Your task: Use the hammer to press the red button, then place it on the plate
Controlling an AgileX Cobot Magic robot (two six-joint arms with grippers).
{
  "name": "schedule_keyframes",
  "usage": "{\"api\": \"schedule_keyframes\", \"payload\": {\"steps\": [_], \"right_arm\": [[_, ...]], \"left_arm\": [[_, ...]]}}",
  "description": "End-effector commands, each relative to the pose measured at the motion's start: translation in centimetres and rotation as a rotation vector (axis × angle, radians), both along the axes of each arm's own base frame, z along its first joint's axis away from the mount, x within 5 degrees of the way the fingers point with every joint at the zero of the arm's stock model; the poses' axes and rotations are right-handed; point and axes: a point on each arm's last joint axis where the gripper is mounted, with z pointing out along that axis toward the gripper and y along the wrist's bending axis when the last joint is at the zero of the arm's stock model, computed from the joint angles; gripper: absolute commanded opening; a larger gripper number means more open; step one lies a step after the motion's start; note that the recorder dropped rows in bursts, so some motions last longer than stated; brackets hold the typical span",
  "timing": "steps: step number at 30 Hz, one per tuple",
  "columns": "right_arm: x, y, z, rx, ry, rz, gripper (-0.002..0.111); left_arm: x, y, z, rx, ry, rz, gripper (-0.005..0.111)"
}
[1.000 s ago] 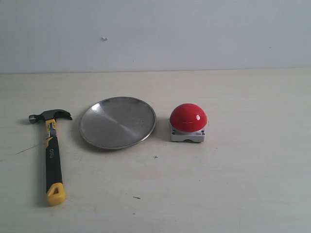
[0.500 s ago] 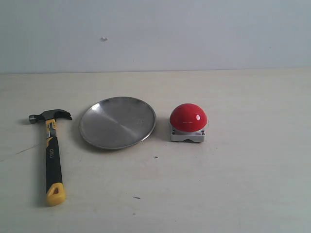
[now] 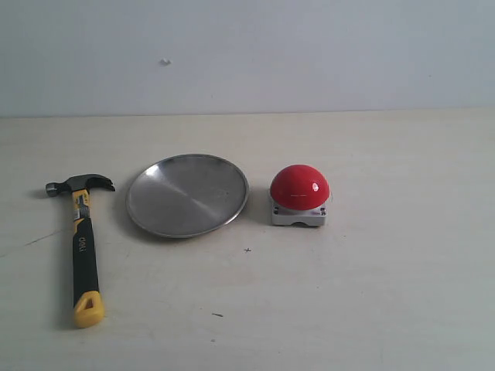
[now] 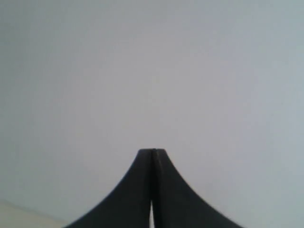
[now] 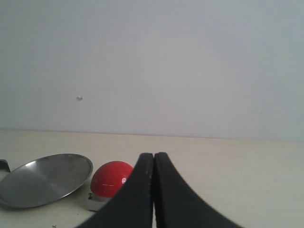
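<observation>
The hammer (image 3: 81, 243) lies flat at the table's left, dark head toward the back, yellow end toward the front. Right of it rests the round silver plate (image 3: 187, 195), and right of that the red button (image 3: 299, 187) on its grey base. No gripper shows in the exterior view. My left gripper (image 4: 152, 152) is shut with nothing in it and faces the blank wall. My right gripper (image 5: 154, 155) is shut and empty too, with the red button (image 5: 109, 178) and the plate (image 5: 45, 179) ahead of it and a sliver of the hammer's head (image 5: 4, 165) at the frame edge.
The pale tabletop (image 3: 387, 270) runs back to a plain grey wall (image 3: 309, 54). A few small dark specks mark the table in front of the plate.
</observation>
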Motion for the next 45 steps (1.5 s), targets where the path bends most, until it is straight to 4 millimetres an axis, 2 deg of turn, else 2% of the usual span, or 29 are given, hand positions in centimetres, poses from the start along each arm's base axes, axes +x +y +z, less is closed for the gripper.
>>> {"api": "schedule_keyframes", "payload": {"steps": [1,4,7,10,13,15,19,20,21,25,28,29,34,41,45], "right_arm": [[0.0,0.0,0.0,-0.004,-0.013,-0.006,0.000],[0.0,0.0,0.0,-0.004,-0.013,-0.006,0.000],[0.0,0.0,0.0,-0.004,-0.013,-0.006,0.000],[0.0,0.0,0.0,-0.004,-0.013,-0.006,0.000],[0.0,0.0,0.0,-0.004,-0.013,-0.006,0.000],[0.0,0.0,0.0,-0.004,-0.013,-0.006,0.000],[0.0,0.0,0.0,-0.004,-0.013,-0.006,0.000],[0.0,0.0,0.0,-0.004,-0.013,-0.006,0.000],[0.0,0.0,0.0,-0.004,-0.013,-0.006,0.000],[0.0,0.0,0.0,-0.004,-0.013,-0.006,0.000],[0.0,0.0,0.0,-0.004,-0.013,-0.006,0.000],[0.0,0.0,0.0,-0.004,-0.013,-0.006,0.000],[0.0,0.0,0.0,-0.004,-0.013,-0.006,0.000],[0.0,0.0,0.0,-0.004,-0.013,-0.006,0.000],[0.0,0.0,0.0,-0.004,-0.013,-0.006,0.000]], "left_arm": [[-0.9,-0.3,1.8,-0.013,-0.221,-0.043,0.000],[-1.3,-0.3,2.3,-0.038,-0.290,-0.058,0.000],[-1.3,0.3,3.0,-0.153,-0.309,-0.059,0.000],[-0.7,0.5,4.8,-0.164,-0.301,-0.032,0.000],[0.8,0.5,7.1,-0.120,-0.253,-0.004,0.000],[2.7,0.5,8.7,-0.112,-0.159,0.004,0.000],[8.0,0.4,11.5,-0.044,0.154,0.029,0.000],[9.9,0.3,11.6,-0.002,0.292,0.036,0.000],[11.2,0.3,12.4,0.028,0.360,0.038,0.000],[17.0,0.2,12.9,0.152,0.739,0.018,0.000],[20.6,0.1,12.0,0.205,0.983,-0.015,0.000],[22.0,0.1,11.1,0.214,1.078,-0.029,0.000],[26.2,-0.2,7.7,0.190,1.304,-0.082,0.000],[29.5,-2.2,1.7,0.212,1.441,-0.361,0.000],[31.3,-2.6,-0.9,0.132,1.566,-0.403,0.001]]}}
